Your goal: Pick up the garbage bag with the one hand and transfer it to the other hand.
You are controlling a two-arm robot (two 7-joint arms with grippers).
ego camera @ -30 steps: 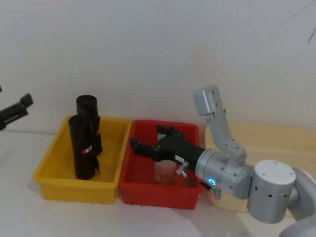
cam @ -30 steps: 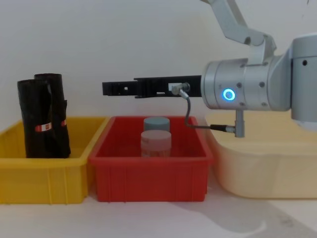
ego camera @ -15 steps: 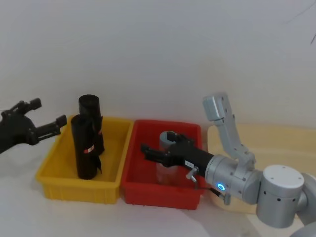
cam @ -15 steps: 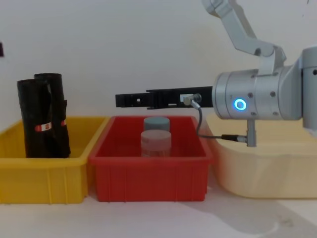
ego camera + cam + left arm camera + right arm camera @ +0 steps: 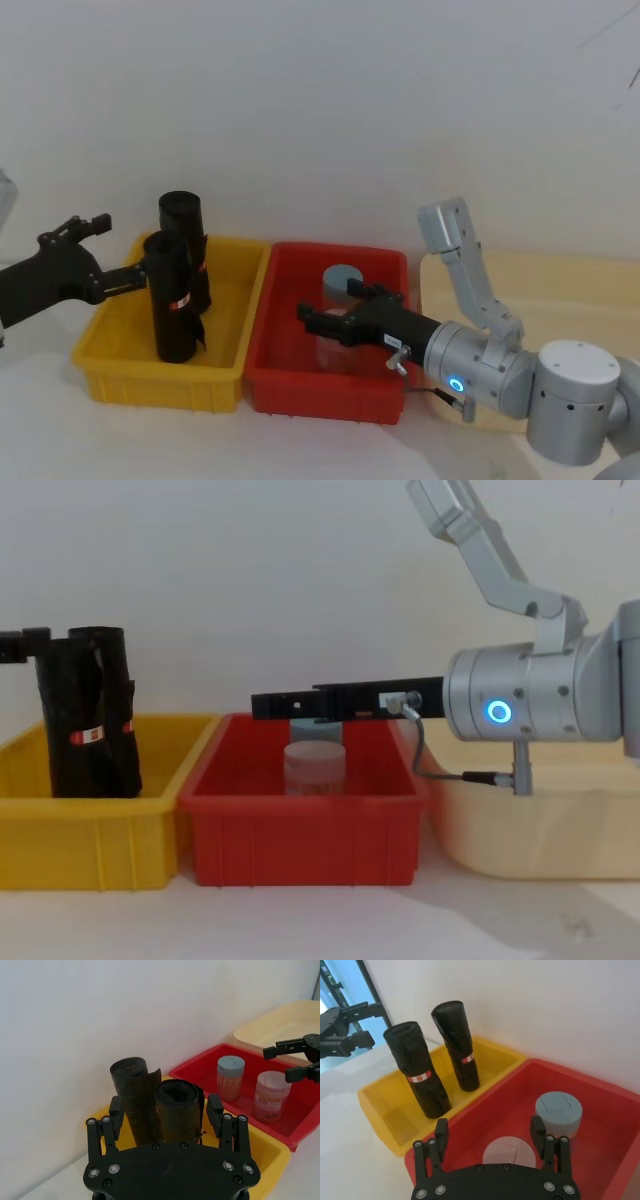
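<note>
Two black garbage bag rolls stand upright in the yellow bin (image 5: pixel 150 385): a front roll (image 5: pixel 172 305) and a back roll (image 5: pixel 183 222). My left gripper (image 5: pixel 122 252) comes in from the left at their upper part and is open. In the left wrist view its fingers (image 5: pixel 116 1110) flank both rolls (image 5: pixel 176 1110), still apart from them. My right gripper (image 5: pixel 328 305), on the wrist with the blue ring (image 5: pixel 497 712), hovers open and empty over the red bin (image 5: pixel 320 390).
The red bin holds a grey-lidded jar (image 5: pixel 343 279) and a clear jar (image 5: pixel 335 350) under the right gripper. A cream tub (image 5: pixel 545 280) sits to the right. A white wall rises close behind the bins.
My left gripper has moved in from the left edge to the rolls. My right gripper has drawn back to the right and dropped lower over the red bin.
</note>
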